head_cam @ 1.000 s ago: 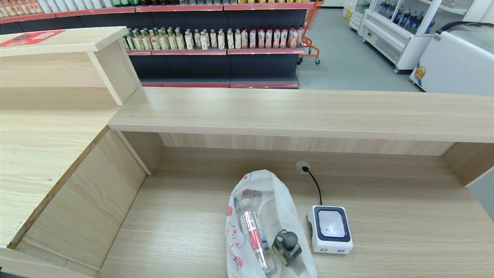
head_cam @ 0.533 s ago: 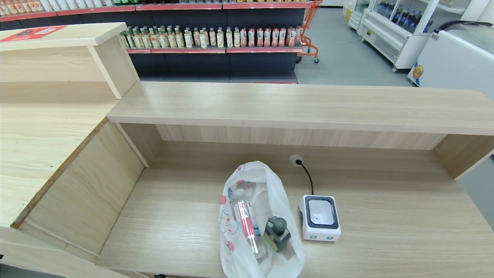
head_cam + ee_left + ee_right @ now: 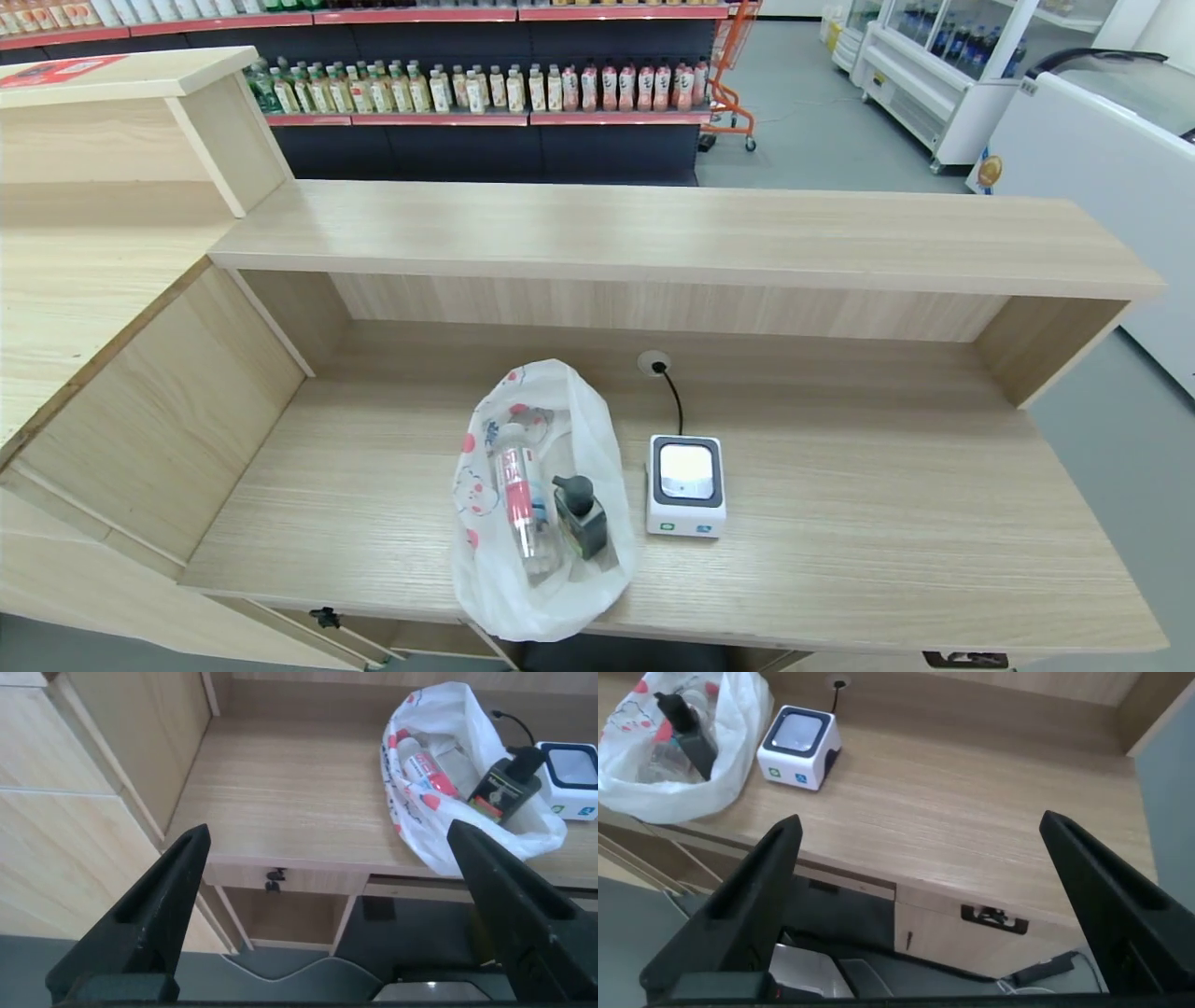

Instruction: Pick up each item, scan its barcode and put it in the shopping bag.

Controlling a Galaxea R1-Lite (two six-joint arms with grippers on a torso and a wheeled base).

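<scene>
- The wooden counter (image 3: 840, 523) has a low work surface with a raised ledge running along its far side.
- Behind it stand store shelves (image 3: 485, 93) lined with drink bottles, and a white freezer (image 3: 1102, 168) stands off to the right.
- The shopping bag (image 3: 495, 597), white plastic with red cartoon prints, lies open on the low surface at its near edge, just left of the scanner.
- The left gripper (image 3: 327, 840) hangs on the near side of the counter's front edge, left of the bag, with its fingers spread wide and nothing between them.
- The right gripper (image 3: 922, 826) hangs likewise off the front edge, right of the scanner, also spread wide and empty.
- The scanner (image 3: 686, 476), a white box with a dark-framed window facing up, sits just beside the bag without quite touching it.
- A clear bottle (image 3: 516, 495) with a red label lies inside the bag.
- A dark bottle (image 3: 581, 518), with what looks like a pump top, lies beside the clear one in the bag.
- A black cable (image 3: 674, 406) runs from the scanner to a hole in the surface behind it.
</scene>
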